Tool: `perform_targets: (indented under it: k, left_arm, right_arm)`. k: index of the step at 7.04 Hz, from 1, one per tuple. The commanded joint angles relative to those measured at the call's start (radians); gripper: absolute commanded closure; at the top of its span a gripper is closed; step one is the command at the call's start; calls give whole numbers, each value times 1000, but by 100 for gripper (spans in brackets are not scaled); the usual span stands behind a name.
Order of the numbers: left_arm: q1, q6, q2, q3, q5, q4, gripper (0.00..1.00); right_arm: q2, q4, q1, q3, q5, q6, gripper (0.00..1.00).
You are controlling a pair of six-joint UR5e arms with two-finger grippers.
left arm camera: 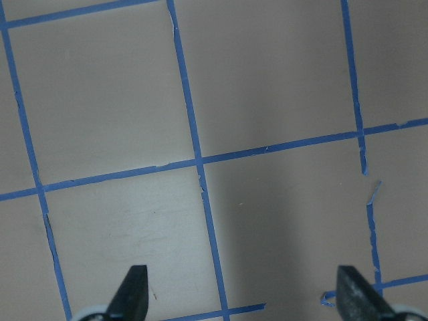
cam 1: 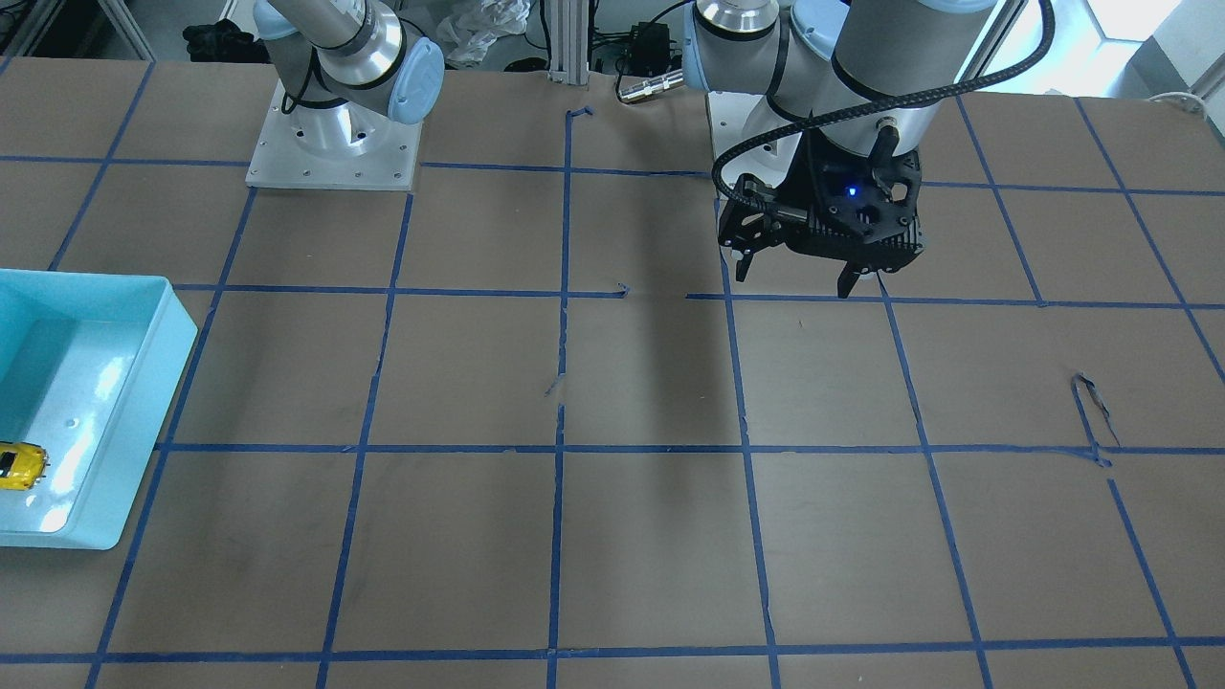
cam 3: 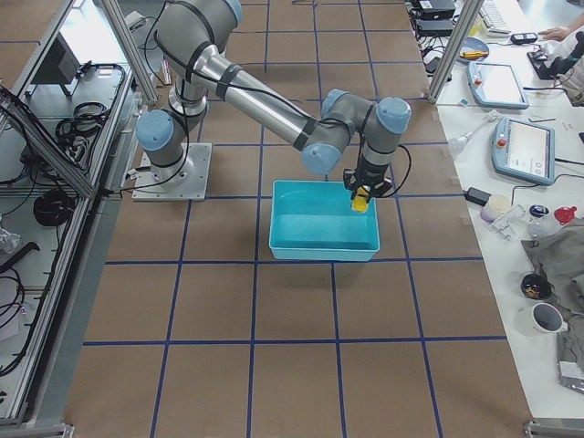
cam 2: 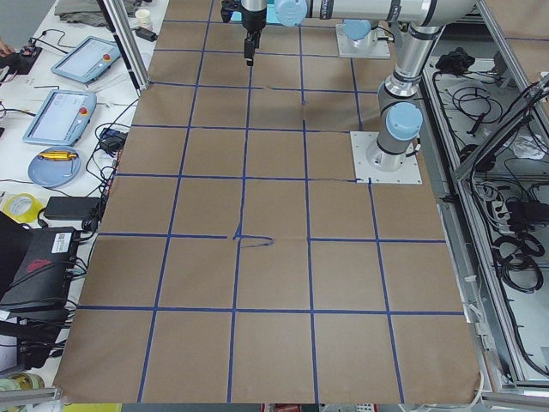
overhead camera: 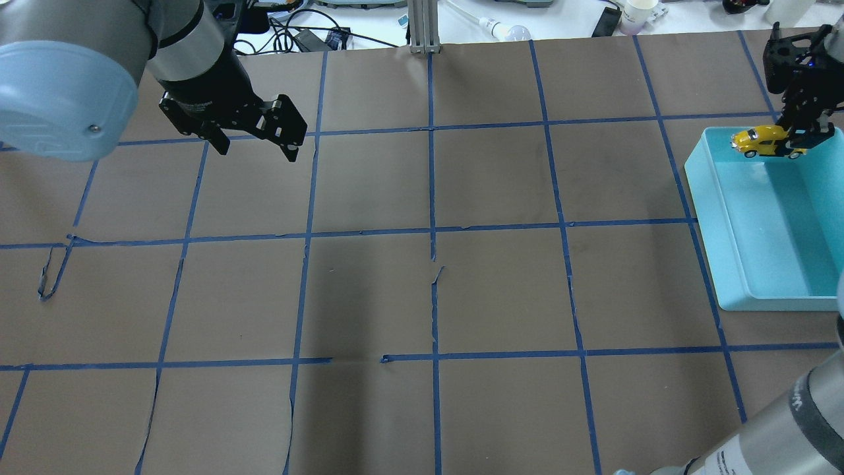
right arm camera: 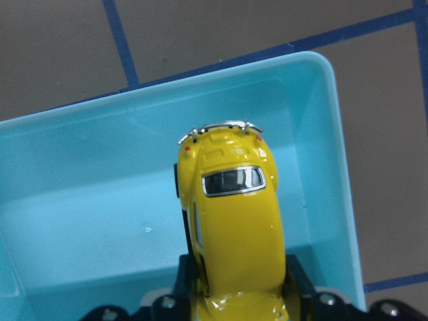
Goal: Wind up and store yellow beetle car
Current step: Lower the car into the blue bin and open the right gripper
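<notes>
The yellow beetle car (overhead camera: 761, 140) is held in my right gripper (overhead camera: 796, 140), just above the far end of a light-blue bin (overhead camera: 702, 191). In the right wrist view the car (right arm camera: 231, 221) points away from the camera, and the black fingers (right arm camera: 297, 277) are shut on its sides over the bin's floor (right arm camera: 80, 221). The car also shows at the left edge of the front view (cam 1: 19, 466) and in the right side view (cam 3: 361, 201). My left gripper (overhead camera: 257, 146) is open and empty, above bare table (left arm camera: 244, 294).
The brown table carries a grid of blue tape (overhead camera: 432, 231), torn in places. The bin (cam 1: 177, 325) lies at my right end of the table and holds nothing else. Both arm bases (cam 1: 330, 144) stand at the robot's edge. Cables and clutter lie beyond the far edge.
</notes>
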Motion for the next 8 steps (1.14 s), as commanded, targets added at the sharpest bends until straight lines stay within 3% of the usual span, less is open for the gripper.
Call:
perform_targets:
  k: [1,4,5,6,7,8]
  left_arm:
    - [0,0,0,0,0,0,0]
    - [0,0,1,0,2,0,0]
    - [0,0,0,0,0,0,0]
    - [0,0,0,0,-2,2,0]
    - [0,0,0,0,0,0,0]
    - [0,0,0,0,-3,2,0]
  right_arm:
    - [-13,-28,-34,94,-16,-35,100]
    - [-10,-121,-67,229,-19,-32,100]
    - [-12,-172,-71,260,-22,-36,79]
    - [-12,-173,-72,263,-24,-30,51]
    - [-13,-171,-72,263,-22,-32,14]
    - [-15,-168,-72,259,-22,-35,6]
